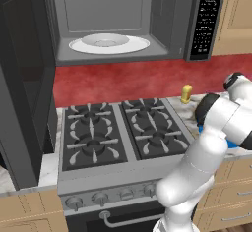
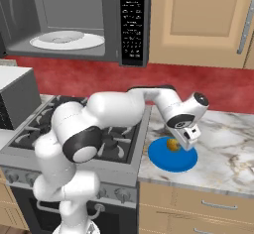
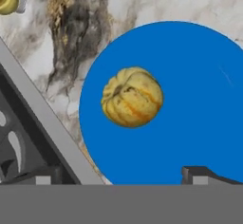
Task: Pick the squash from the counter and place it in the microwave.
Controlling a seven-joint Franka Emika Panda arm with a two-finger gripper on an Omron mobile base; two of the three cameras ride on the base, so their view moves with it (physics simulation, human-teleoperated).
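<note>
Right of the stove (image 2: pixel 74 124), on the blue plate (image 2: pixel 163 159): squash (image 3: pixel 132 97) sits free, gripper (image 3: pixel 121 178) spread wide above it — descend centered, straddle widest girth before closing.

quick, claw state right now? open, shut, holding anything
Claw: open and empty, its tips spread wide, hovering above the squash on the blue plate.

Marbled white-grey worktop (image 2: pixel 228 148) beside the black stove (image 2: pixel 114 139) — carries a flat blue plate (image 2: pixel 161 157) near its front edge, squash (image 2: pixel 172 144) on the plate; slim yellow item (image 1: pixel 186 94) upright farther back.
</note>
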